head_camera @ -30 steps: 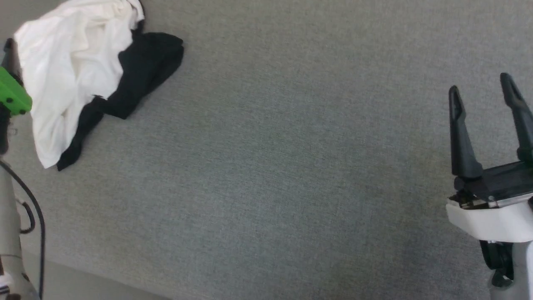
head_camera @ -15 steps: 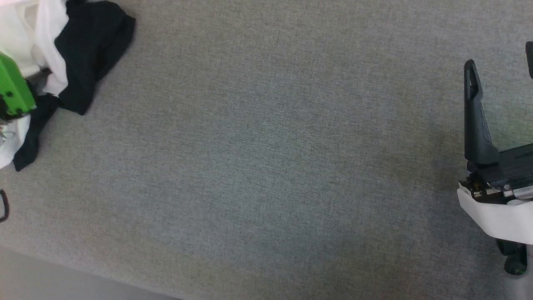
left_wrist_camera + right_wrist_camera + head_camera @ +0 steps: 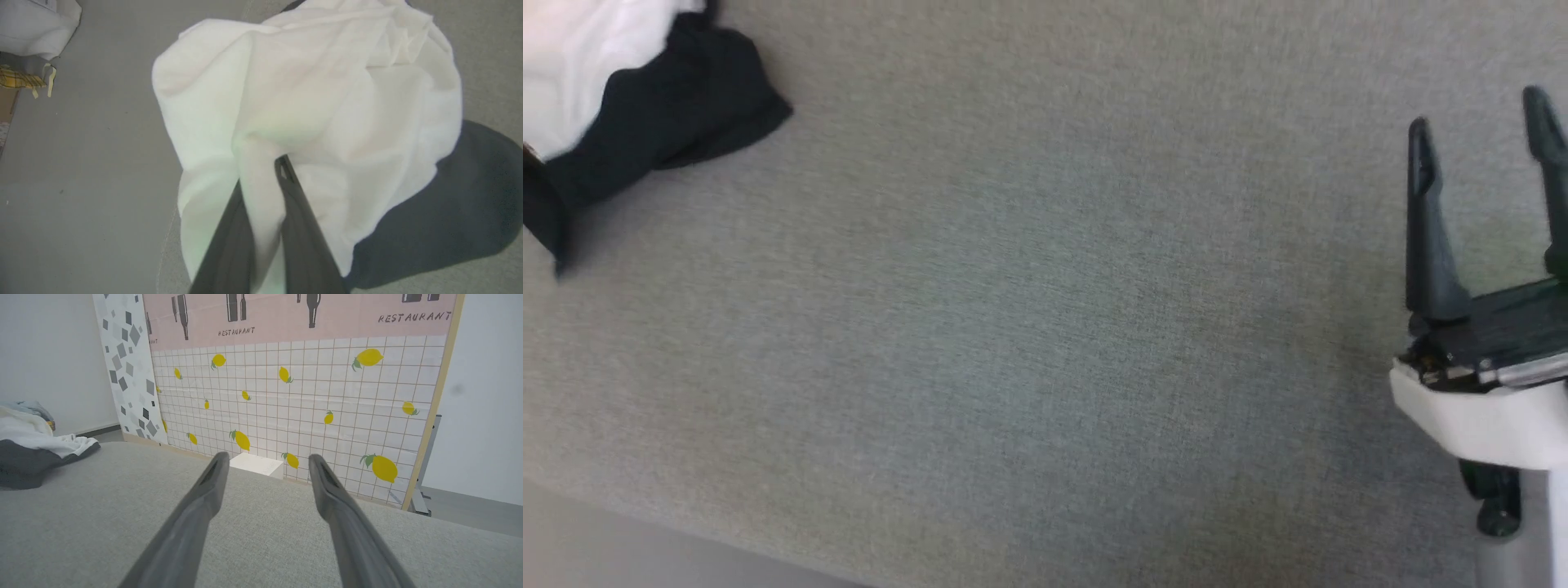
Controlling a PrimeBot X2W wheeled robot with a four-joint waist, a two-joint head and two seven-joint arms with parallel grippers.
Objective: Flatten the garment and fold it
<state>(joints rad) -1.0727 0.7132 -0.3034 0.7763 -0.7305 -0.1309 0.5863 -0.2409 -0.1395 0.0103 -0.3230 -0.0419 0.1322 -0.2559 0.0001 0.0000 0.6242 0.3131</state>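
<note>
Where the head view cuts off at its upper left corner lies the garment (image 3: 645,114), a soft white cloth T-shirt with black sleeves, bunched up with a black part spread on the wide grey woven-fabric surface (image 3: 1045,327) and the white part running out of view. Left wrist view: the garment (image 3: 327,102) is a crumpled white mound, with a black part showing at its lower right on the grey weave. The mound sits at the surface's edge, with smooth grey floor (image 3: 81,163) beyond. The left gripper (image 3: 261,179), two long dark fingers, is pinched close on a fold of the white cloth. The cloth runs down between the fingers and hides one tip. The right gripper (image 3: 1478,118) is at the right edge of the head view, well apart from the garment. Its dark fingers are spread wide and hold nothing, above a white wrist housing (image 3: 1486,425). Right wrist view: the right gripper (image 3: 267,459) is parted over the grey surface, and the garment (image 3: 36,453) lies far off at the left edge, white over dark. Behind the surface stands a backdrop panel printed with white tiles and yellow lemons (image 3: 306,396), with a pink band lettered "RESTAURANT" above. A small white box (image 3: 257,464) is at the panel's foot.
</note>
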